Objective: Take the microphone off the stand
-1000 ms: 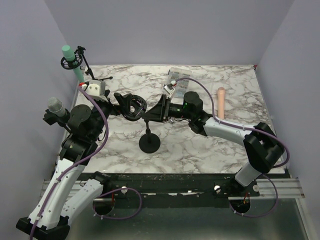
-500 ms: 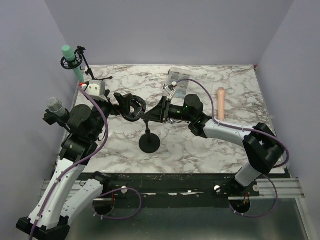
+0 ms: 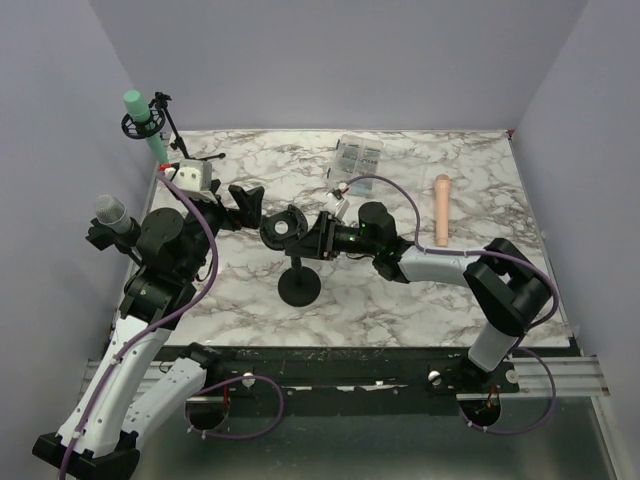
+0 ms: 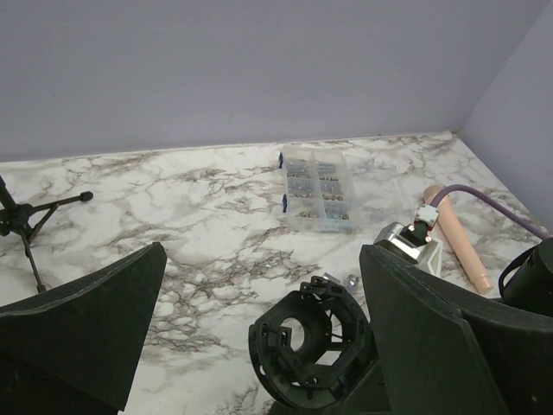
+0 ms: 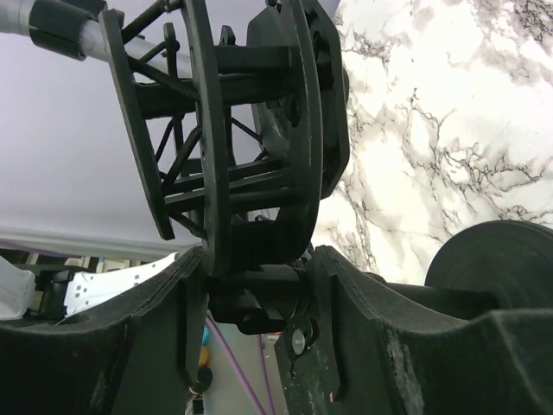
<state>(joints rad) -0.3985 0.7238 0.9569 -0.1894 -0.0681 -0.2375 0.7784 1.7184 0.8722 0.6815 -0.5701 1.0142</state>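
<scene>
A black stand with a round base (image 3: 299, 288) stands mid-table. Its black ring-shaped shock mount (image 3: 285, 228) is empty, and I see through its hole in the left wrist view (image 4: 307, 350). My right gripper (image 3: 316, 238) is shut on the stand's swivel joint (image 5: 259, 294) just under the mount. My left gripper (image 3: 245, 198) is open, just left of the mount and not touching it; its fingers (image 4: 432, 346) stand wide apart. A peach microphone (image 3: 441, 207) lies on the table at the right and also shows in the left wrist view (image 4: 456, 238).
A green microphone (image 3: 140, 120) sits in a tripod stand (image 3: 185, 150) at the back left. A grey microphone (image 3: 110, 214) is mounted by the left arm. A clear box of small parts (image 3: 358, 155) lies at the back centre. Purple walls close in three sides.
My right gripper has moved down and is closed on the stand's joint. The shock mount has swung right, out from between the left fingers. My left gripper has not moved.
</scene>
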